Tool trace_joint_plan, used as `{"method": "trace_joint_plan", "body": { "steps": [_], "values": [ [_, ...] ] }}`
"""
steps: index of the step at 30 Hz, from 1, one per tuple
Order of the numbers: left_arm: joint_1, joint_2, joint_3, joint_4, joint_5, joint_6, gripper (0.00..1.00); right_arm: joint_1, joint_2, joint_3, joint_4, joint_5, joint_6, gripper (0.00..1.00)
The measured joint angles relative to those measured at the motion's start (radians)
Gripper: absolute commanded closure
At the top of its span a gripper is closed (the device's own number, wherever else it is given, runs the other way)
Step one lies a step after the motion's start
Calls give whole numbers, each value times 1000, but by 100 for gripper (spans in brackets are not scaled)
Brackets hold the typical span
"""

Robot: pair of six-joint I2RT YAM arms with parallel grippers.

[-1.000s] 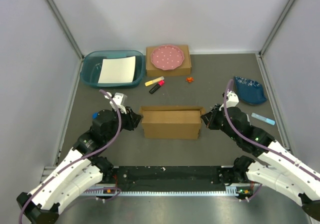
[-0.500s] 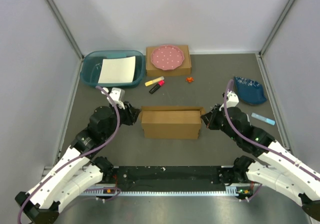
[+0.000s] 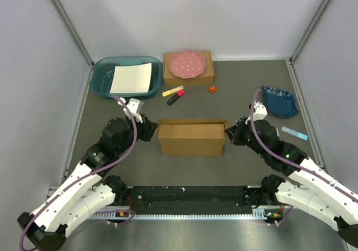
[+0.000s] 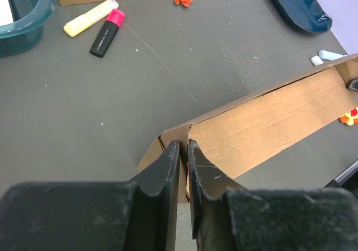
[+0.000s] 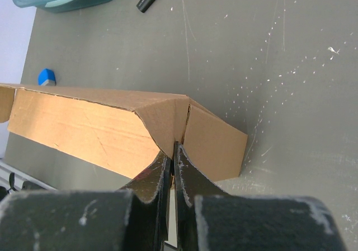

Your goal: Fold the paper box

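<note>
One paper box (image 3: 192, 138), centre | two grippers, both clamped: my left gripper (image 4: 182, 146) on its left end, my right gripper (image 5: 172, 149) on its right | beyond: one yellow highlighter (image 3: 173, 90), one pink highlighter (image 3: 175, 97)

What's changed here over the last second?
The left gripper drew back slightly, then returned to the left end of the paper box and closed on its wall. The right gripper stayed clamped on the right end; the box itself has not moved.

The brown corrugated paper box (image 4: 268, 122) runs off the left wrist view's right edge; the teal plastic basin (image 4: 33, 16), its left.
</note>
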Motion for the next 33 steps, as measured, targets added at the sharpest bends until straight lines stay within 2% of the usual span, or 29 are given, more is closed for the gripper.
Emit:
{"method": "trace_joint_plan", "body": {
  "steps": [15,20,26,31,33],
  "values": [
    [0,-3,-6,-11,30,0,72,0,0,0,0,0,0,100],
    [0,-7,-11,-20,30,3,71,0,0,0,0,0,0,100],
    [0,-7,-26,-35,30,4,82,0,0,0,0,0,0,100],
    [1,-7,-28,-37,28,7,100,0,0,0,0,0,0,100],
    [1,-8,-28,-38,25,6,100,0,0,0,0,0,0,100]
  ]
}}
